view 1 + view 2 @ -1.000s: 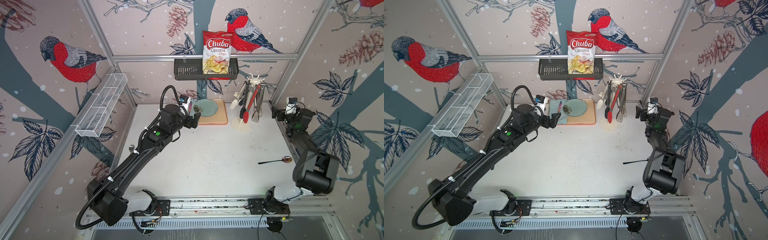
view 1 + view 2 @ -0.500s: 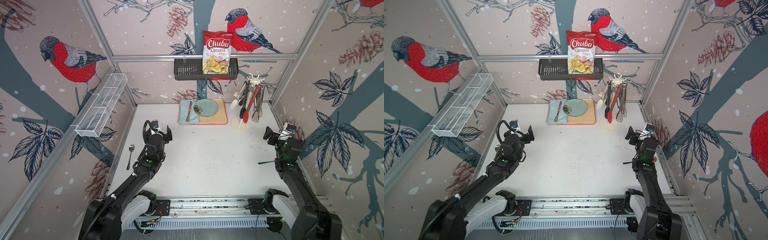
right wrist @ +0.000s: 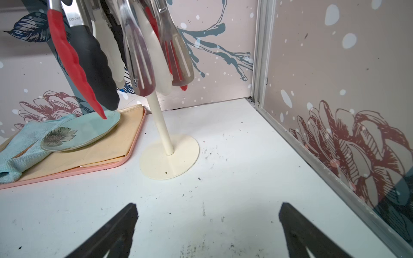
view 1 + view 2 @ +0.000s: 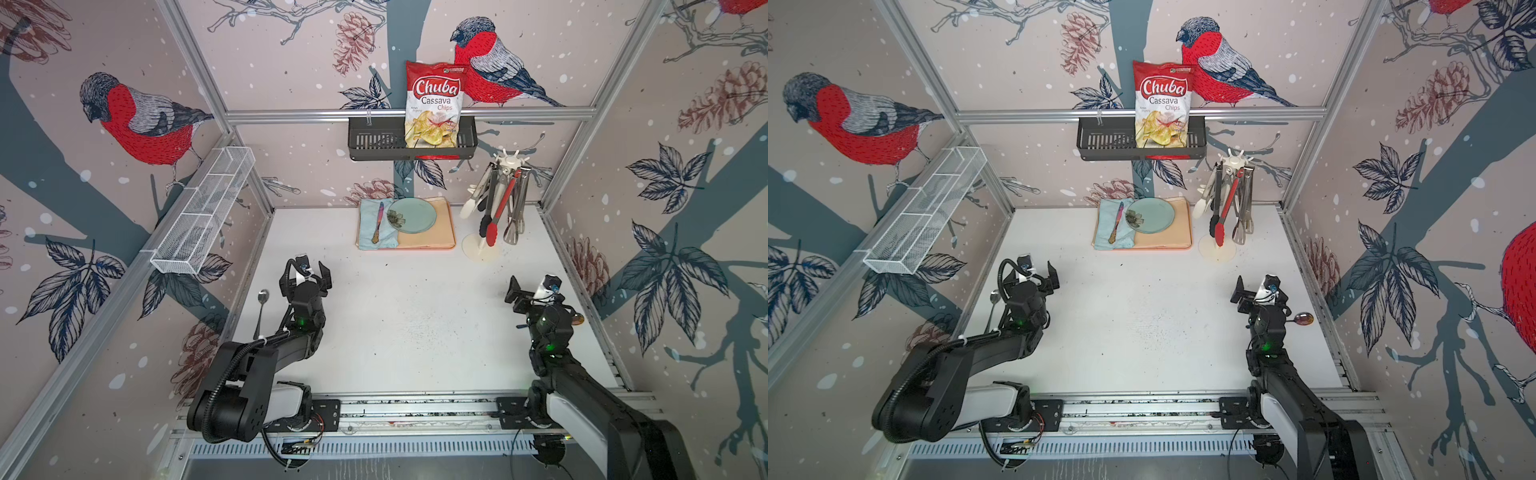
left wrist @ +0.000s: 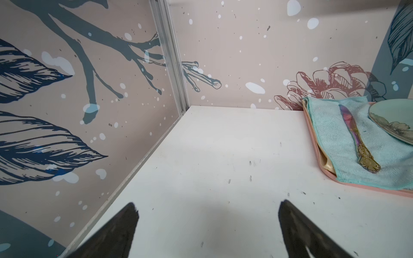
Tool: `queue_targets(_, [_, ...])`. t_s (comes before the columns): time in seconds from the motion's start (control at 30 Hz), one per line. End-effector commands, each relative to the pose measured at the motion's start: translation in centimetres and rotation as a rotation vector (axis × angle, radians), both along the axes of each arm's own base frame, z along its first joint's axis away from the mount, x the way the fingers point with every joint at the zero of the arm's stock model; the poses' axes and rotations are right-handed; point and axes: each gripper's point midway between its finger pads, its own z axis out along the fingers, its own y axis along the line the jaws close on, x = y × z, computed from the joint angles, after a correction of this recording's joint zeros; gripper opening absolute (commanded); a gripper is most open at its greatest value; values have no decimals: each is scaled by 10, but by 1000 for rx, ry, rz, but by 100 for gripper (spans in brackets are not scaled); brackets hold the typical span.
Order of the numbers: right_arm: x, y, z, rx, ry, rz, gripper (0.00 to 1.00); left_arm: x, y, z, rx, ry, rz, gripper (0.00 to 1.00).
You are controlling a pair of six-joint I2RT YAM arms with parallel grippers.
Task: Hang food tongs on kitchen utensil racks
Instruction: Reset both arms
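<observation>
Left wrist view: left claw point(image 5: 207, 206) spread wide with nothing between the jaws; bare desk point(image 5: 223, 156) ahead, no tongs in sight.
Right wrist view: right claw point(image 3: 207, 207) equally wide and empty, facing the rack.
Near desk: left spoon point(image 4: 262, 305) lies by the left wall and right spoon point(image 4: 1302, 319) by the right wall. No tongs lie loose.
Far centre: pink tray point(image 4: 407, 248) carrying a cloth point(image 4: 368, 232), plate point(image 4: 413, 215) and butter knife point(image 4: 378, 222).
Far right: utensil rack point(image 4: 476, 253) stands just beside the tray. The food tongs point(image 4: 496, 212) hang bunched from its crown, tips down and clear of the base.
Progress (judged): hanging looks complete.
Handling (judged): tongs are light, stiff and springy. Bare steel arms are likely slick and the coated tips grippier. Take both arms together mid-length, leaving the loop end free for a hook. The rack looks top-loaded and might tip if nudged.
View differences: both top views show the crown and hooks, which the right wrist view crops. The right wrist view most clearly shows the pole and the gap under the tips. The left wrist view misses the rack entirely.
</observation>
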Motion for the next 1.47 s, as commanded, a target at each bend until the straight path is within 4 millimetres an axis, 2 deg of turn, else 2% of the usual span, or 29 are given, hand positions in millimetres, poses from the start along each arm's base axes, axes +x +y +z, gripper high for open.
queue_targets(0.0, [10, -4, 26, -70, -111, -28, 100, -7, -4, 30, -12, -147, -36, 97])
queue_targets(0.07, [14, -9, 21, -47, -110, -38, 100, -6, -9, 28, 1, -140, -66, 97])
queue_targets(0.17, [23, 5, 15, -47, -109, 32, 100, -8, -15, 28, 14, -141, -105, 97])
queue_targets(0.3, [39, 8, 4, -51, -77, 49, 100, -21, -16, 1, 1, -96, -124, 98])
queue_targets(0.37, [43, 6, -4, -48, -64, 36, 100, -27, -18, 6, 18, -140, -137, 99])
queue_targets(0.47, [46, -4, -10, -26, -71, -15, 100, -9, -19, -9, -2, -89, -149, 99])
queue_targets(0.53, [50, -6, -12, -18, -60, -25, 100, -4, -12, -9, -6, -125, -115, 98])
queue_targets(0.57, [54, -7, -14, -14, -35, -29, 100, -4, -5, -17, -31, -99, -90, 98])
queue_targets(0.67, [64, -17, -21, 10, 11, -81, 100, 20, 4, -30, -84, -9, -69, 98])
queue_targets(0.7, [64, -17, -22, 14, 24, -79, 100, 22, 9, -33, -116, 7, -70, 99])
queue_targets(1.43, [64, -18, -22, 14, 24, -78, 100, 20, 12, -33, -122, 2, -68, 99])
